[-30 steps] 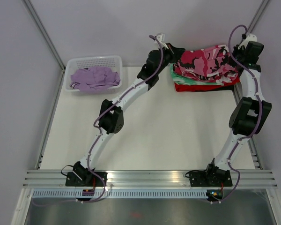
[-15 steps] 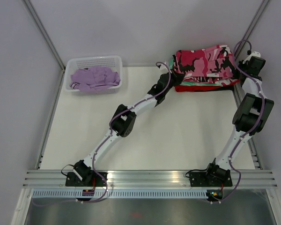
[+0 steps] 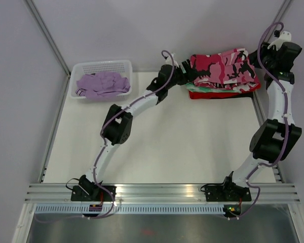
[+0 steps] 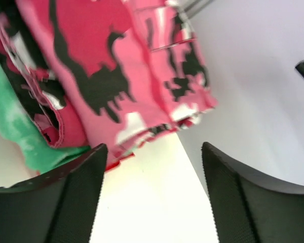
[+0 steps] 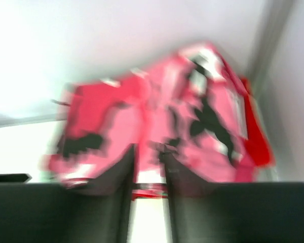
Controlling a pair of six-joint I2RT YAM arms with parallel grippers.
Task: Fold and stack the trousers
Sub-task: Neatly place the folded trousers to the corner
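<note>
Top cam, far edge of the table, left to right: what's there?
White plastic mesh basket holding the lilac purple trousers → left pincer → folded pink, white and black camouflage trousers topping the stack of folded garments → right arm.

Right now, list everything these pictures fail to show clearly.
Red garment, top view: buried under other clothes, only an edge shows.
Green-and-white garment, top view: covered by the camouflage trousers; its fold is hidden.
Purple trousers in the basket, top view: bunched, too small to tell legs from waist.
Camouflage trousers, right wrist view: smeared by motion blur.
Left wrist view: top and left edges cut off the stacked clothes.
</note>
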